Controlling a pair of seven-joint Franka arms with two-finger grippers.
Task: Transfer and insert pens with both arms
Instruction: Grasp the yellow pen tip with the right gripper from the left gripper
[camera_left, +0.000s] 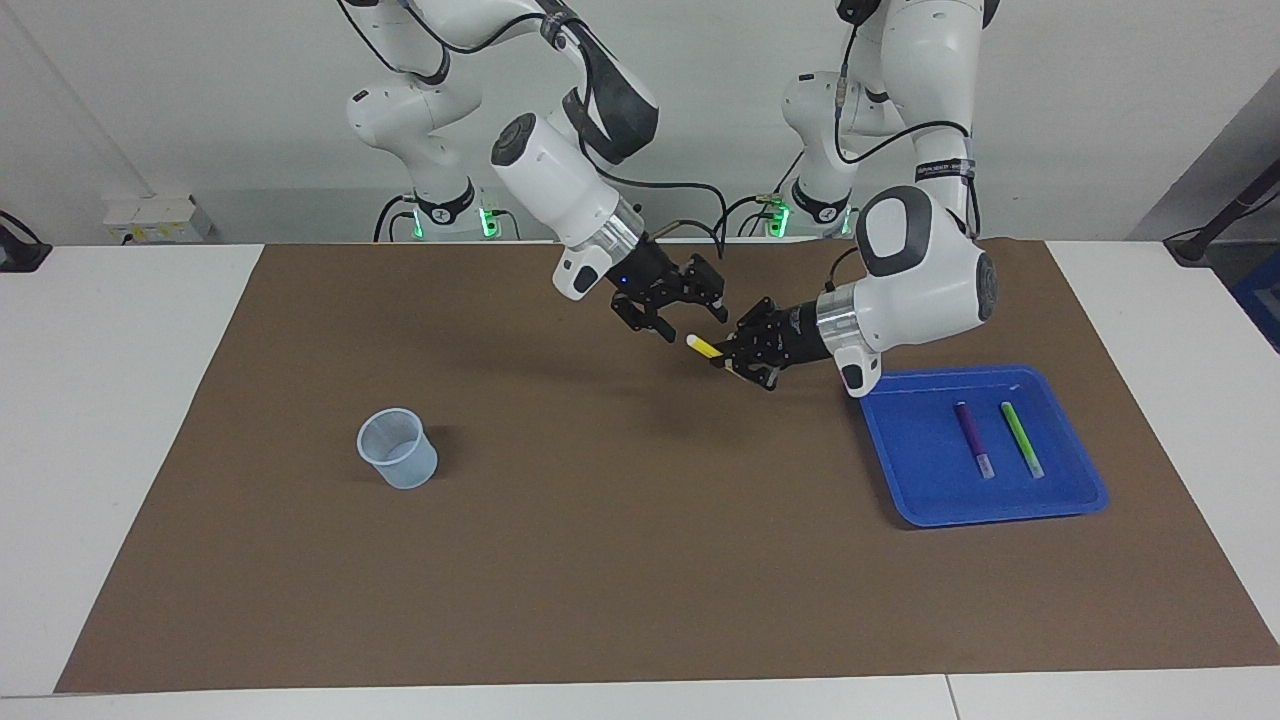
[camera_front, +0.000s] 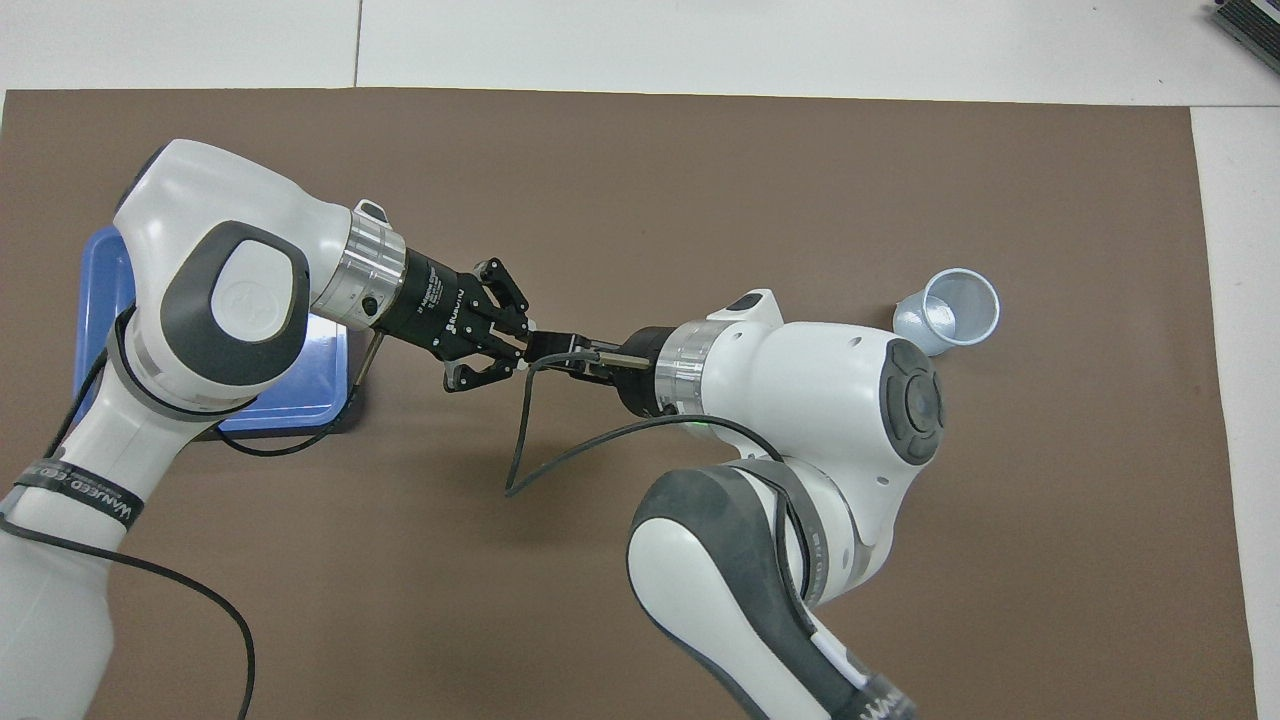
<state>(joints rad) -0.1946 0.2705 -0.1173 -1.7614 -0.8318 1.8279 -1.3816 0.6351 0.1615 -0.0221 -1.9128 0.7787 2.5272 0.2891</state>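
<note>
My left gripper is shut on the yellow pen and holds it in the air over the middle of the brown mat, pale end pointing at the right gripper. My right gripper is open, just above and beside that pale end, and I cannot tell whether it touches it. In the overhead view the left gripper and right gripper meet tip to tip and the yellow pen is hidden. The purple pen and green pen lie side by side in the blue tray.
A translucent cup stands upright on the mat toward the right arm's end of the table; it also shows in the overhead view. The blue tray lies toward the left arm's end, partly under the left arm. A loose black cable hangs from the right wrist.
</note>
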